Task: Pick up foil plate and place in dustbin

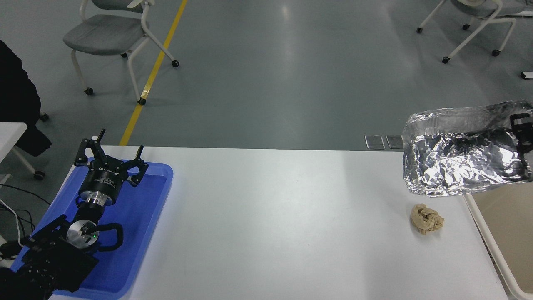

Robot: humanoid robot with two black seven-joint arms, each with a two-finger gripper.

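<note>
Foil plate (pixel 462 160) up off the desk (pixel 270 216), clamped at its right end in the right gripper (pixel 522 133), hanging by the dustbin (pixel 479 214). Pickup done; carry-over and drop left.

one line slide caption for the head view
Right gripper holds the foil plate raised beside the dustbin.

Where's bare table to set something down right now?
The wide white table between the blue tray, under the parked left gripper, and the paper wad. Crowded at right: foil plate held by right gripper, above the dustbin.
</note>
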